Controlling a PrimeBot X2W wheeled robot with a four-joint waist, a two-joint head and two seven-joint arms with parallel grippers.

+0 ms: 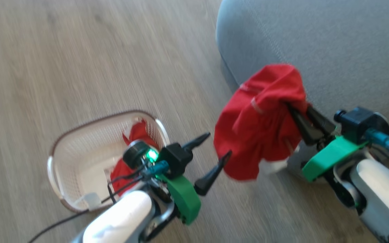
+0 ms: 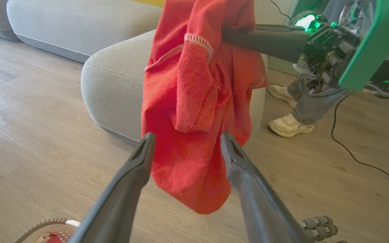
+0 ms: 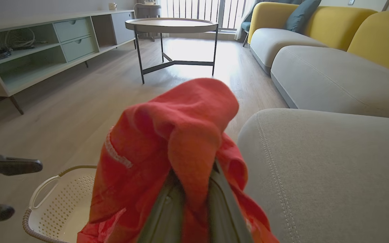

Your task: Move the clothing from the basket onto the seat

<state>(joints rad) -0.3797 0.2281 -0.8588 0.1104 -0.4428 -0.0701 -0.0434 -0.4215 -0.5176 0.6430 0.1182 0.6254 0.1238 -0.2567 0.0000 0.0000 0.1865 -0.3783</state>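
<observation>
My right gripper (image 1: pixel 290 107) is shut on a red garment (image 1: pixel 260 121) with white stitched trim, which hangs in the air beside the rounded corner of the grey seat (image 1: pixel 333 50). The same garment (image 2: pixel 198 101) drapes in front of my left gripper (image 2: pixel 186 140), whose fingers stand open and apart from it. In the right wrist view the cloth (image 3: pixel 171 152) covers the right gripper (image 3: pixel 194 175). On the floor at lower left sits the cream perforated basket (image 1: pixel 79 148) with more red clothing (image 1: pixel 135 135) in it, partly hidden by my left wrist.
The wood floor (image 1: pixel 79 50) runs left of the seat. A person's feet in pale shoes (image 2: pixel 289 126) stand beyond the seat's corner, with cables (image 2: pixel 366 158) on the floor. A round side table (image 3: pixel 172 25), a low cabinet (image 3: pixel 46 44) and a yellow-backed sofa (image 3: pixel 316 30) stand farther off.
</observation>
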